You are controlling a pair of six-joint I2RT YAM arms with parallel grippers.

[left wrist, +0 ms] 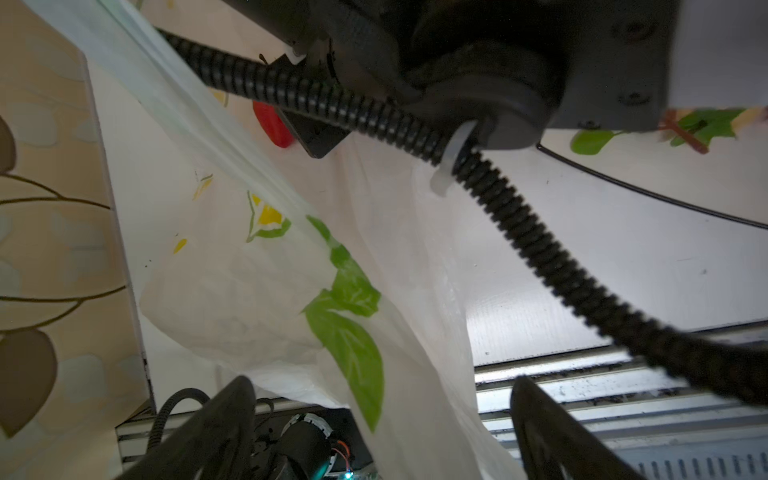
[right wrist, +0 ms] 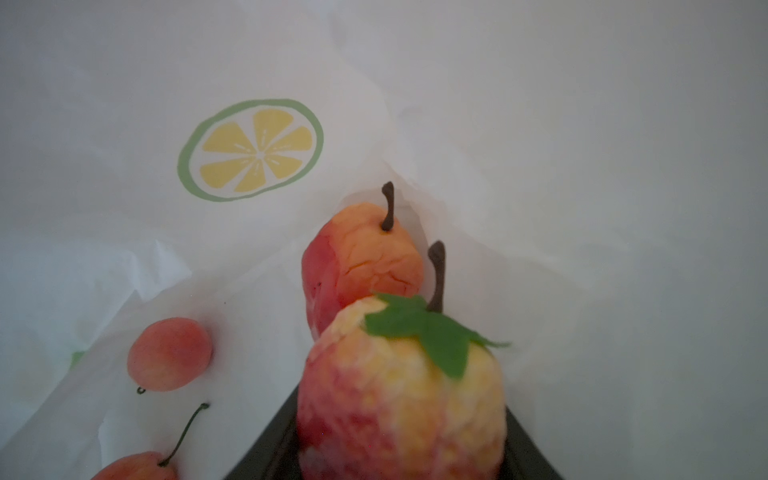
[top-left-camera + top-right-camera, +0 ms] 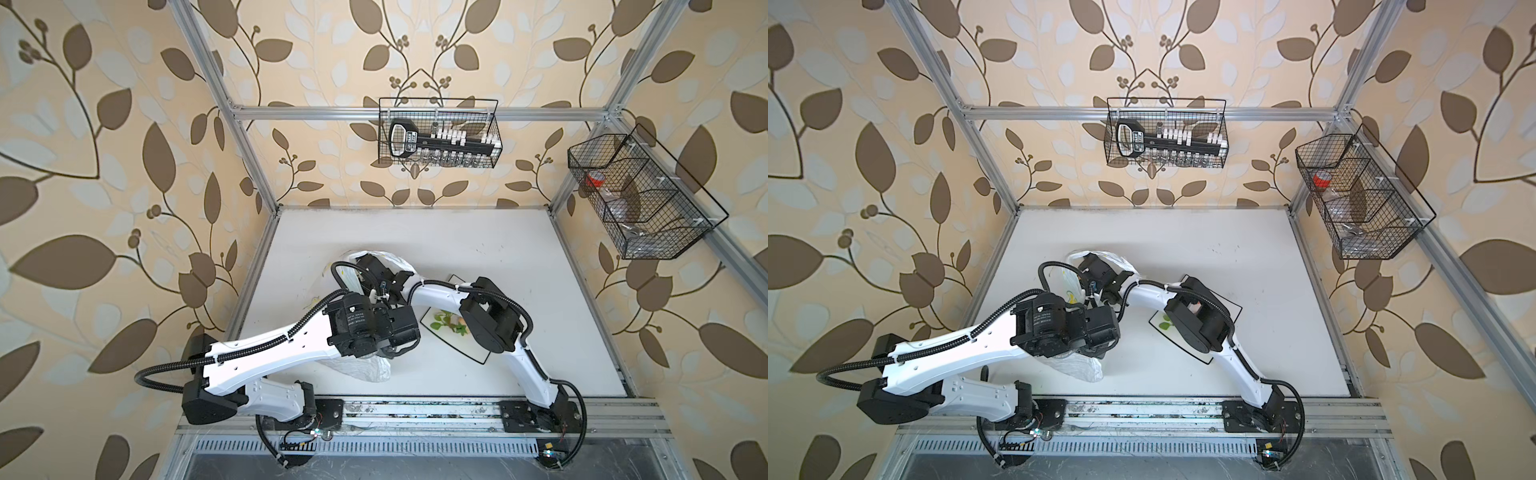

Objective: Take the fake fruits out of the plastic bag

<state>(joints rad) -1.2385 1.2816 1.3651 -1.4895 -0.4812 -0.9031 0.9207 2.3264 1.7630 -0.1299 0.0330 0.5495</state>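
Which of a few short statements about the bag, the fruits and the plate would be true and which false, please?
1. The right gripper is inside the plastic bag. True.
2. It grips a lemon. False: it grips a yellow-red fruit with a green leaf.
3. The plate is bare. False: a green sprig lies on it.
4. The left gripper has its jaws wide apart. True.
5. Another fruit lies in the bag. True: an orange-red fruit with a stem.

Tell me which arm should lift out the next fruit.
Right. The right fingers sit inside the plastic bag, either side of the leaf-topped fruit; the left fingers stand open outside it.
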